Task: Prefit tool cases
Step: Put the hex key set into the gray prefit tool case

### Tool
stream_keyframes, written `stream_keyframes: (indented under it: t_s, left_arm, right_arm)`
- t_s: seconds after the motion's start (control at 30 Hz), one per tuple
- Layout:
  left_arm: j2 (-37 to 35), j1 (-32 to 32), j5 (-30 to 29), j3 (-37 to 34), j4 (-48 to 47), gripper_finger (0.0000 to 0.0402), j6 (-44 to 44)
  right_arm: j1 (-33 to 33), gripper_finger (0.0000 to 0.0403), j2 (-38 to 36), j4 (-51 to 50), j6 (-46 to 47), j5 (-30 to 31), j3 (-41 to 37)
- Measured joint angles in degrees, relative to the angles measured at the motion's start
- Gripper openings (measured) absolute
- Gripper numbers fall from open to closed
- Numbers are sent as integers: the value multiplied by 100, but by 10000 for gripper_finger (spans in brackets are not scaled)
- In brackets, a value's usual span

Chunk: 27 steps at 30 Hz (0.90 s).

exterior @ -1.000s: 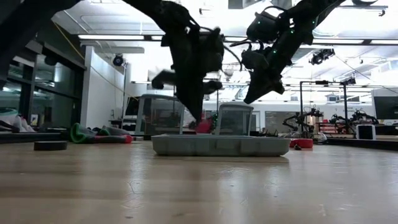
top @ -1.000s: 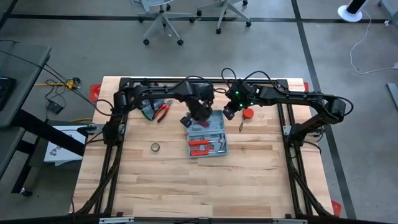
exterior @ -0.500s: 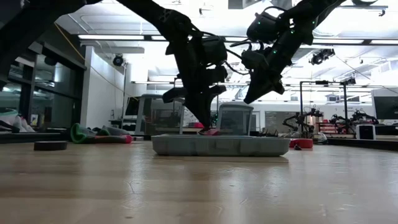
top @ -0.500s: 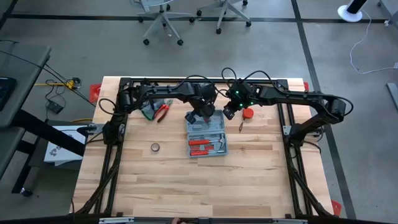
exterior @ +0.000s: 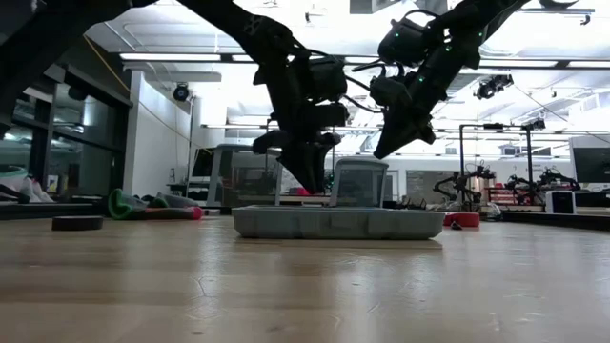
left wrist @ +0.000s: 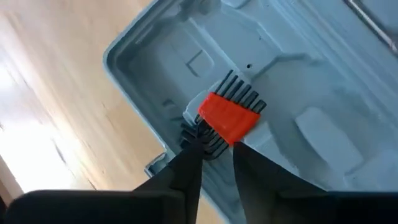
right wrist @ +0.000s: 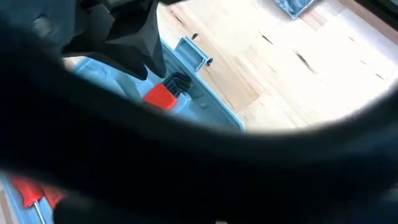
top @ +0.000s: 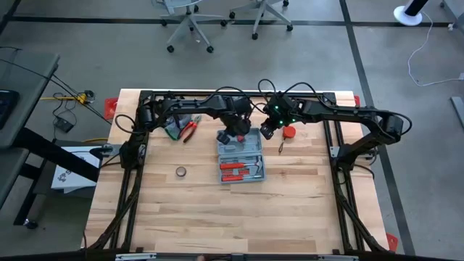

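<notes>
On the bench [top: 181, 210], my left gripper [left wrist: 216, 163], jaws parted, hovers over the hex-key set [left wrist: 229, 115] in the tool case [top: 241, 156]; lifting carelessly could snag it. Right gripper [top: 267, 132]: jaws together.

1. The tool case [top: 241, 158] lies open near the middle of the table [top: 217, 217], a little toward the far edge.
2. A hex key set [left wrist: 231, 115] lies in the far half of the case, with screwdrivers [top: 233, 171] in the near half.
3. The left gripper [top: 233, 136] hangs over the case's far left part, its fingers [left wrist: 186, 171] just beside the key set.
4. The right gripper [top: 267, 132] hovers off the case's far right corner.
5. Pliers [top: 190, 128] lie to the far left of the case.
6. A tape roll [top: 180, 172] sits left of the case, nearer.
7. A small round object [top: 288, 132] lies right of the right gripper.
</notes>
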Motion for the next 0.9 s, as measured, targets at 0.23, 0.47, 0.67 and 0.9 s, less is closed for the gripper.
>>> stream_keyframes:
  t_s: [0.23, 0.47, 0.67, 0.9]
  left_arm:
    - [-146, 472, 1912, -84, -536, 60, -2487]
    - [-515, 492, 1532, -720, -603, 10, -3049]
    - [-1001, 485, 1449, -1627, -199, 2, -3369]
    - [-1208, 444, 1515, -2516, 442, 1, -3784]
  right_arm:
    - [91, 0, 196, 161, 146, -691, 0]
    - [291, 0, 1179, 988, 629, -1143, 0]
    - [315, 0, 1585, 1150, 684, -1270, 0]
    - [299, 0, 1626, 1341, 597, -1448, 0]
